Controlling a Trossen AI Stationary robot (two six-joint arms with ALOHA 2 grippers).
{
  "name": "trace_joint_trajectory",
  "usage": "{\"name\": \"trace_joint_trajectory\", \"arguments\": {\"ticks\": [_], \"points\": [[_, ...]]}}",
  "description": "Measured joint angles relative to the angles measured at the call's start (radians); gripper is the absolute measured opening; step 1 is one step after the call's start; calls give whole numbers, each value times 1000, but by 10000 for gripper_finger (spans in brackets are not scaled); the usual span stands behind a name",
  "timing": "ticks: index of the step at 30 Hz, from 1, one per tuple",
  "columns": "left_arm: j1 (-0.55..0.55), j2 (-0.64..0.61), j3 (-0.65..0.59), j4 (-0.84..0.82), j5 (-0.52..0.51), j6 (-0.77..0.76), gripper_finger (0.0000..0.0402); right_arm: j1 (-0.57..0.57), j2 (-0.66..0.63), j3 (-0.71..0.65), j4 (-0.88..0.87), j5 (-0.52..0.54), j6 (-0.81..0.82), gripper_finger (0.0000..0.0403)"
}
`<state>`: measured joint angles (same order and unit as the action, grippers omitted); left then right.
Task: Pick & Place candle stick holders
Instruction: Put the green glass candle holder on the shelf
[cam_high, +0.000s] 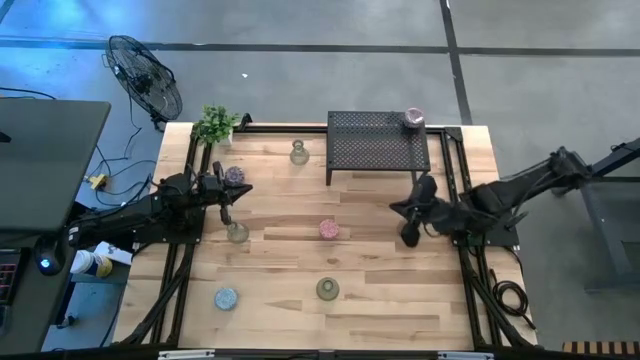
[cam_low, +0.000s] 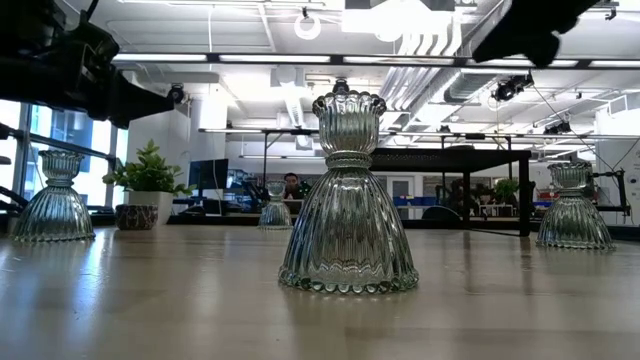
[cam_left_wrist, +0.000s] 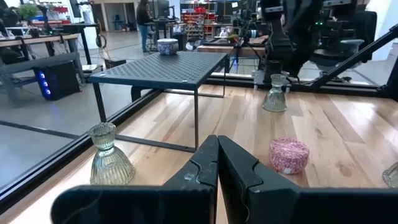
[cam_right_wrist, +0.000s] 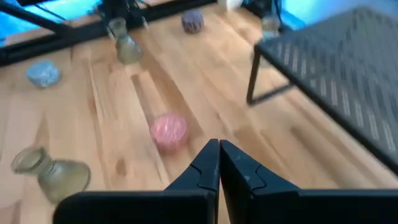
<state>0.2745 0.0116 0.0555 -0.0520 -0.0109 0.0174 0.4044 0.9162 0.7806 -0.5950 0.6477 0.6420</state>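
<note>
Several small holders stand on the wooden table. A mauve one (cam_high: 234, 175) and a clear one (cam_high: 237, 232) stand by my left gripper (cam_high: 240, 192), which is shut and empty above the table. A clear one (cam_high: 298, 152) stands near the black mesh rack (cam_high: 378, 148), and another mauve one (cam_high: 414, 119) sits on the rack's top. A pink one (cam_high: 329, 229) stands mid-table; an olive one (cam_high: 327, 289) and a light blue one (cam_high: 226, 298) stand toward the near side. My right gripper (cam_high: 400, 210) is shut and empty, right of the pink holder (cam_right_wrist: 168, 130).
A small green potted plant (cam_high: 215, 124) stands at the table's far left corner. Another clear holder (cam_left_wrist: 274, 94) stands close to my right arm. Black frame rails run along the table's left and right edges. The pink holder stands in the middle (cam_high: 300, 200).
</note>
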Motion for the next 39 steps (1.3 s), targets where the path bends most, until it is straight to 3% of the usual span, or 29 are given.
{"name": "trace_joint_trajectory", "arguments": {"ticks": [4,8,13,21,27,30,33,36,39], "points": [[0,0,0,-3,0,0,0,88,65,70,-238,19,258,1],[0,0,0,-7,0,0,0,159,144,116,-440,-39,531,5],[0,0,0,-7,2,-1,0,194,213,120,-574,-95,752,45],[0,7,0,-4,1,-6,0,131,246,120,-590,-134,741,185],[0,185,11,121,-60,-73,0,59,223,120,-539,-142,590,250],[1,357,37,237,-85,-79,0,20,220,120,-501,-125,505,250],[6,550,61,411,-85,-94,0,-15,222,120,-443,-122,403,224],[58,752,106,502,-44,-101,0,-44,222,120,-362,-120,306,172],[152,961,149,598,61,-111,0,-63,222,120,-282,-120,212,103]]}}
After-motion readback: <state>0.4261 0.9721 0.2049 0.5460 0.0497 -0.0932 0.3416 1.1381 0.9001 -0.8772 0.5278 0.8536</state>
